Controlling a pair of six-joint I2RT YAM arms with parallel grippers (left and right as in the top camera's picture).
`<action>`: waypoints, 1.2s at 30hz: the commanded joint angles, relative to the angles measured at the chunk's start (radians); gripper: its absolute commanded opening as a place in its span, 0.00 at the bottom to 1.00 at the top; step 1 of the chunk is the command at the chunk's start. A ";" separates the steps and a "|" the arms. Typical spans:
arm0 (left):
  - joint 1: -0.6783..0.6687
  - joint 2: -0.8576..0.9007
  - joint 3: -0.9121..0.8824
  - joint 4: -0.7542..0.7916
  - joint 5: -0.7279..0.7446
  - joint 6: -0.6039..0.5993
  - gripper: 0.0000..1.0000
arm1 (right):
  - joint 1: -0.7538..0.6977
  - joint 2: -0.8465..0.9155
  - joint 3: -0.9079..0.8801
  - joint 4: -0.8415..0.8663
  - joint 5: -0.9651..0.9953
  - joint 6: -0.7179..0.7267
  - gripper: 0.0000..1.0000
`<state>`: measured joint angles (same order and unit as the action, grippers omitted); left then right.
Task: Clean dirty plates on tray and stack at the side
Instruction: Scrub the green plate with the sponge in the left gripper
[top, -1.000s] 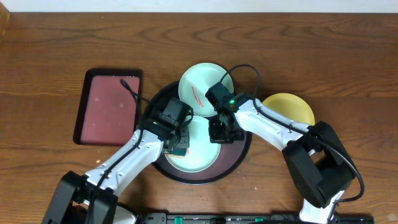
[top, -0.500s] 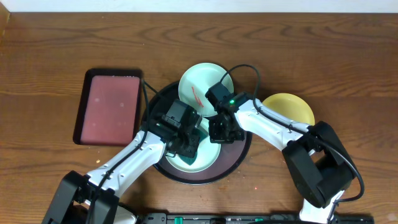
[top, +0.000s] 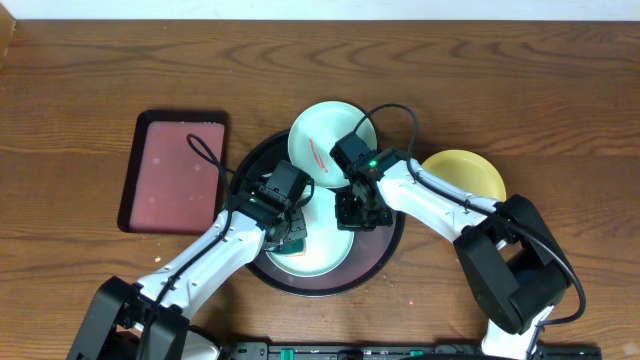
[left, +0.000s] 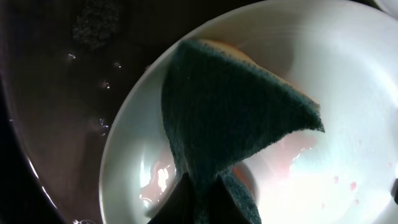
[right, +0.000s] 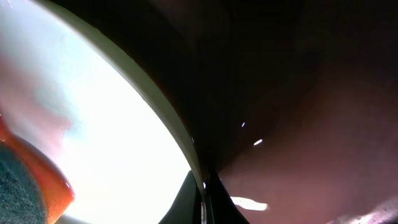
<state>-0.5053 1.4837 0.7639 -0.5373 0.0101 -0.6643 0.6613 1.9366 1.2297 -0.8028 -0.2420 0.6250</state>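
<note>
Three plates show in the overhead view. The yellow plate (top: 465, 172) lies on the table (top: 560, 90), just right of the black tray (top: 380, 255). The upper mint plate (top: 322, 135), marked with a red smear, sits at the tray's far edge; I cannot tell whether it rests on the rim. The lower mint plate (top: 325, 258) lies inside the tray, partly covered by both arms.

1. Left gripper (left: 202, 196): clamped on a dark green sponge (left: 230, 124), which presses flat on the lower mint plate. The fingers are cut off at the frame bottom. A pale pink film shows beside the sponge.
2. Right gripper (right: 202, 196): pinched on the right rim of the same plate. Only the fingertips show. The plate surface is washed out to white and the tray is near black, so I read no detail there.
3. A red tray (top: 175, 170) lies on the table, left of the black tray.
</note>
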 joint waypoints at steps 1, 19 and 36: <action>0.018 0.004 -0.015 0.035 -0.008 0.124 0.07 | -0.007 0.017 0.011 0.000 0.012 0.010 0.01; 0.017 -0.001 -0.014 0.112 0.034 0.274 0.08 | -0.008 0.017 0.011 -0.001 0.012 0.010 0.01; 0.016 -0.001 -0.014 -0.020 0.274 0.418 0.07 | -0.008 0.017 0.011 -0.001 0.012 0.010 0.01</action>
<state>-0.4927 1.4769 0.7609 -0.5285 0.0319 -0.4717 0.6601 1.9369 1.2297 -0.8013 -0.2436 0.6250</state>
